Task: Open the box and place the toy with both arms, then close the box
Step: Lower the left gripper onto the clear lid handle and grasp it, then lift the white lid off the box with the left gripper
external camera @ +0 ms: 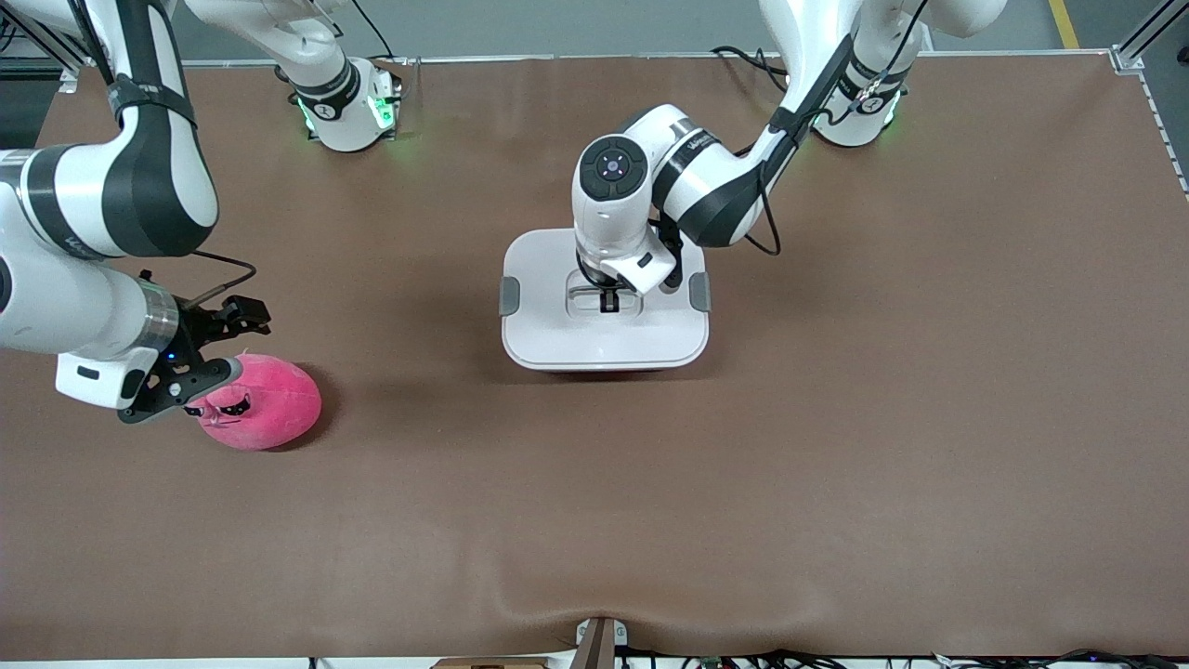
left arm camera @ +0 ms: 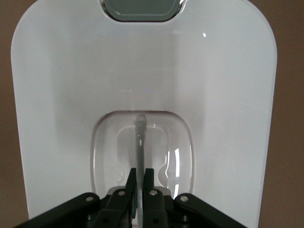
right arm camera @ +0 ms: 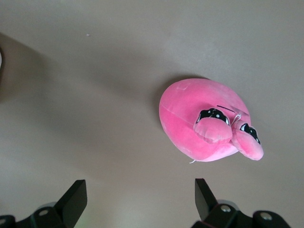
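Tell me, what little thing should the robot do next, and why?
Probably lift the lid straight up. The left gripper is shut on the handle in the middle of the box's white lid, which is not off yet. The right gripper waits open by the pink toy, which needs an open box.

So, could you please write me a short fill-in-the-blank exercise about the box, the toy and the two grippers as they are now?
1. The left gripper is shut on the lid's ____.
2. The white lid is ____ the box.
3. The right gripper, hovering over the pink toy, has its fingers ____.
4. The toy lies toward the ____ arm's end of the table.

Missing words: handle; on; open; right
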